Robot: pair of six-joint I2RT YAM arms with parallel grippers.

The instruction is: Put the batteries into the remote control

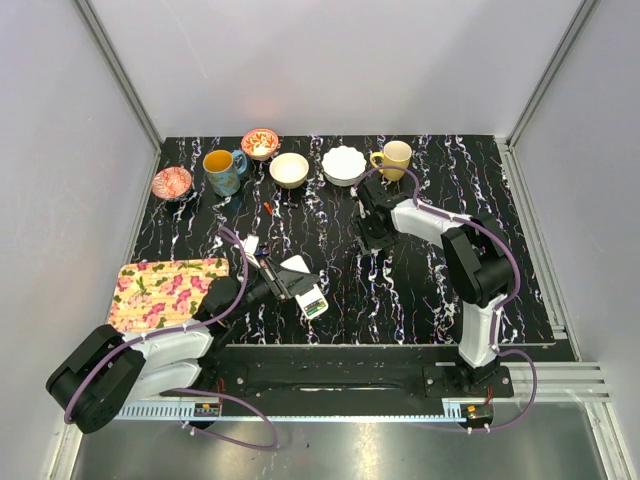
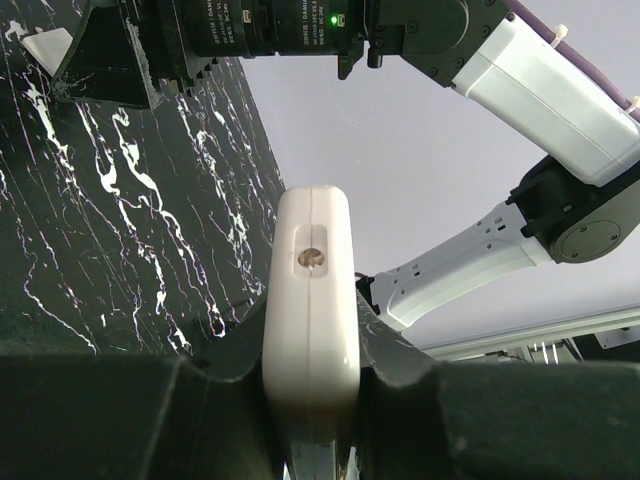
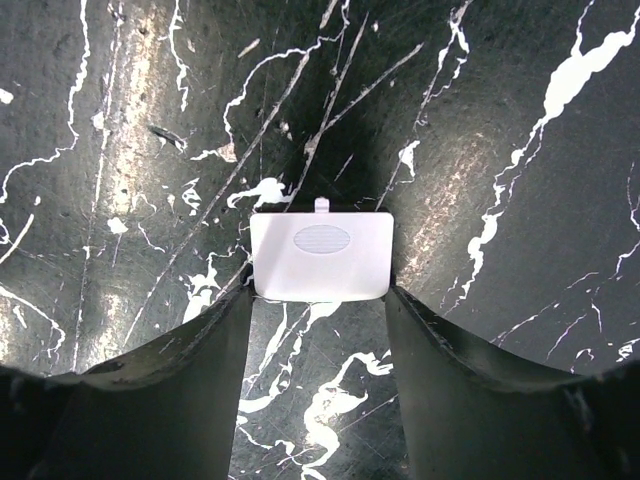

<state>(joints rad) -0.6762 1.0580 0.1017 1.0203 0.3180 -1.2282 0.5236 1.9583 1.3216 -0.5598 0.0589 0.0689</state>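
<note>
Now, with remote (image 2: 311,330) pinched edgewise in left gripper (image 2: 311,375) over near middle of table (image 1: 420,290) — green at its near end, likely batteries (image 1: 316,306) seated — keep it level and steady. Bring cover (image 3: 320,255), lying on table between right gripper's open fingers and well apart for now, over slowly; match tab to slot, slide flat, avoid pressing askew.

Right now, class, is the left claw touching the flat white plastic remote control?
Touching. The left wrist view shows the left claw clamped on the flat white plastic remote control, a finger pressed against each side.
</note>
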